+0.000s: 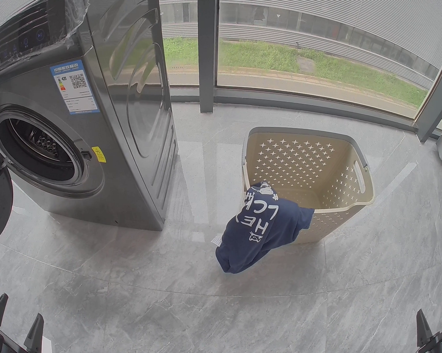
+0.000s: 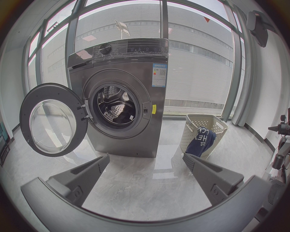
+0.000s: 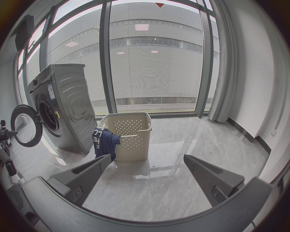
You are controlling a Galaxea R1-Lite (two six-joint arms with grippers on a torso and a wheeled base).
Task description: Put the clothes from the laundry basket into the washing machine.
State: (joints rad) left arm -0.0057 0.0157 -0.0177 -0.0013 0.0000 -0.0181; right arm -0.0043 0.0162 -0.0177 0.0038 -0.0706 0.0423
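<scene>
Left end effector and right end effector are hovering released, empty. Ahead of the right one, the navy shirt is draping over the laundry basket rim; the washing machine is standing open ahead of the left.

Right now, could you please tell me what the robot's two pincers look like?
The left pincer and the right pincer look alike: two dark grey, wedge-shaped fingers tapering to points, with ribbed inner pads and a round fastener near each base.
</scene>
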